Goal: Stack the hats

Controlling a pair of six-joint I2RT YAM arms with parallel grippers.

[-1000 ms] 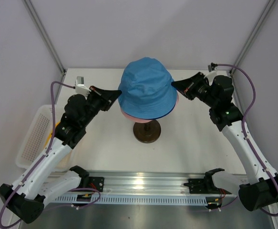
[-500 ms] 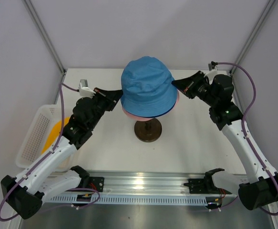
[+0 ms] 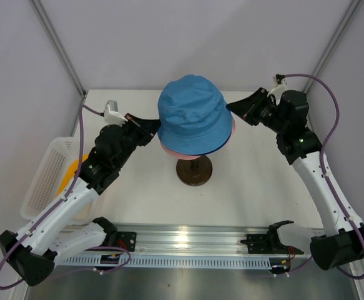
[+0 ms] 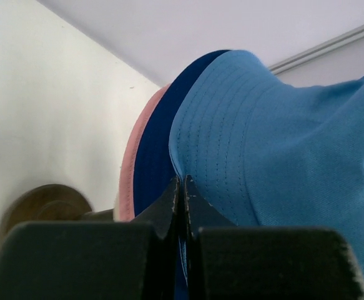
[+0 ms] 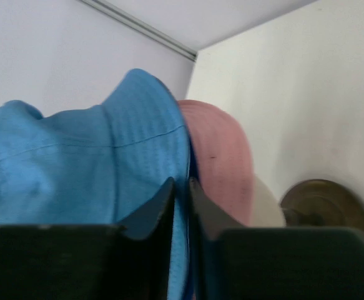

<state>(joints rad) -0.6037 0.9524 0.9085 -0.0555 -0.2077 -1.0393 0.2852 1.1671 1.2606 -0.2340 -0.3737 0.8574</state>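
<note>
The light blue hat (image 3: pixel 191 112) sits on top of the navy blue hat (image 3: pixel 221 145) and the pink hat (image 3: pixel 168 150), all on the mannequin head. My left gripper (image 3: pixel 153 127) is shut on the light blue hat's left brim (image 4: pixel 281 156); the navy hat (image 4: pixel 160 144) and pink hat (image 4: pixel 132 169) lie just below it. My right gripper (image 3: pixel 233 111) is shut on the light blue hat's right brim (image 5: pixel 75 169), beside the pink brim (image 5: pixel 222 162). The yellow-orange hat (image 3: pixel 69 178) lies in the basket at the left, partly hidden by my left arm.
The mannequin's dark round base (image 3: pixel 193 172) stands mid-table under the hats and shows in both wrist views (image 4: pixel 41 203) (image 5: pixel 322 203). A white mesh basket (image 3: pixel 41 178) sits at the left table edge. A metal rail (image 3: pixel 188 240) runs along the near edge.
My left arm has turned a little, keeping its jaws at the light blue brim. My right gripper has lifted slightly. The hat has barely moved.
</note>
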